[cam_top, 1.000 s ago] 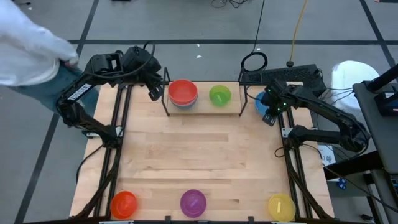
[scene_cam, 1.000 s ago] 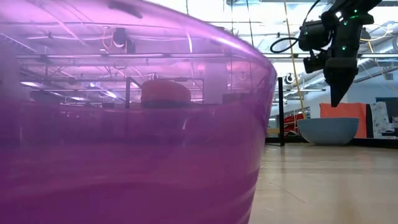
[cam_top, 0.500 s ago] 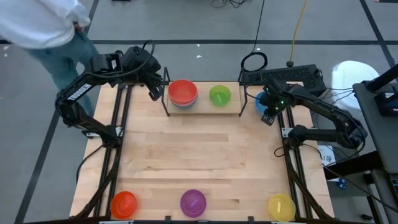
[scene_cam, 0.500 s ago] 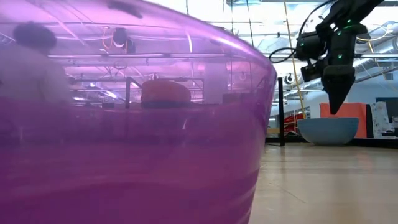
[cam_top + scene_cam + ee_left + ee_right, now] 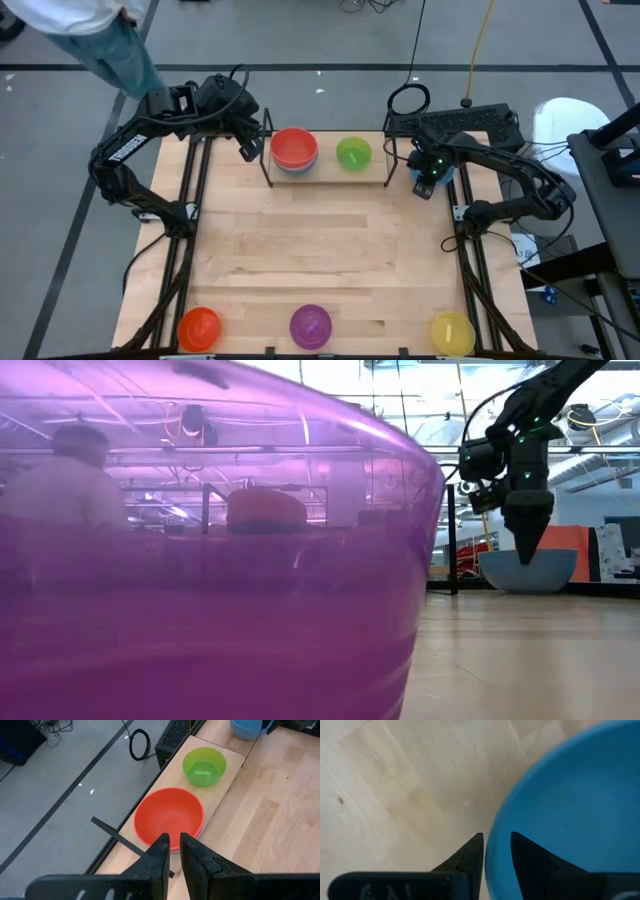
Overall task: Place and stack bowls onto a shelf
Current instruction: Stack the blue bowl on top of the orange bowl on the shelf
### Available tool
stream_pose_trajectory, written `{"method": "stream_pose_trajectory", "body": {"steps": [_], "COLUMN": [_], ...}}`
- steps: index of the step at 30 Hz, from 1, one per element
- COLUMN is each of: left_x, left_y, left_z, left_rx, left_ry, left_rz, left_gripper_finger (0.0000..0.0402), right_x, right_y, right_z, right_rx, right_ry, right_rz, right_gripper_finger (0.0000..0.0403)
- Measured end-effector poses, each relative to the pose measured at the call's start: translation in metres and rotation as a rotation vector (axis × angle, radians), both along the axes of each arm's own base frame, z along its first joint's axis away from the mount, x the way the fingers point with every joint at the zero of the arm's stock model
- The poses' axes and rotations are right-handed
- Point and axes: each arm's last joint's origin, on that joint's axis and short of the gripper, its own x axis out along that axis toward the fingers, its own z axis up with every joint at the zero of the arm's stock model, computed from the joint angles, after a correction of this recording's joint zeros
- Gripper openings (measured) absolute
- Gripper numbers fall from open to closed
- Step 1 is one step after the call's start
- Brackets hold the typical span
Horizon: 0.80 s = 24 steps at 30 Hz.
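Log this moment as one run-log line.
right claw: open, straddling blue bowl rim | left claw: open, empty, left of red bowl | shelf: red, green bowl

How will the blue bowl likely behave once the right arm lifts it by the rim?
The blue bowl looks like thin, smooth plastic: probably light and stiff. Pinched at one edge by the right gripper, it may tilt or slip.
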Motion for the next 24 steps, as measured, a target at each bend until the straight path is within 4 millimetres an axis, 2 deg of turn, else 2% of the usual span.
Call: {"method": "stream_pose_trajectory", "body": {"steps": [5, 7, 11, 15, 19, 24], "left_x": [0.0, 0.0, 0.0, 0.0, 0.0, 0.0], "left_y": [0.0, 0.0, 0.0, 0.0, 0.0, 0.0], "left_z": [0.0, 0.0, 0.0, 0.0, 0.0, 0.0], "left_rx": [0.0, 0.0, 0.004, 0.01, 0.013, 0.013], "left_ry": [0.0, 0.0, 0.003, 0.008, 0.012, 0.012], "left_rz": [0.0, -0.001, -0.005, -0.014, -0.019, -0.019], "left_gripper_finger": [0.0051, 0.0051, 0.0051, 0.0051, 0.0051, 0.0051], "right_x": [0.005, 0.005, 0.002, 0.002, -0.002, -0.004], "right_y": [-0.006, -0.006, -0.002, 0.001, 0.004, 0.007], "right_z": [-0.007, -0.008, -0.006, -0.002, 0.012, 0.044], "right_rx": [-0.012, -0.007, -0.002, -0.034, -0.098, -0.171], "right_ry": [0.001, 0.007, 0.037, 0.054, 0.109, 0.057], "right_rz": [0.044, 0.065, 0.149, 0.165, 0.169, 0.149], "right_gripper_finger": [0.0088, 0.0071, 0.0012, 0.0005, 0.0002, 0.0001]}}
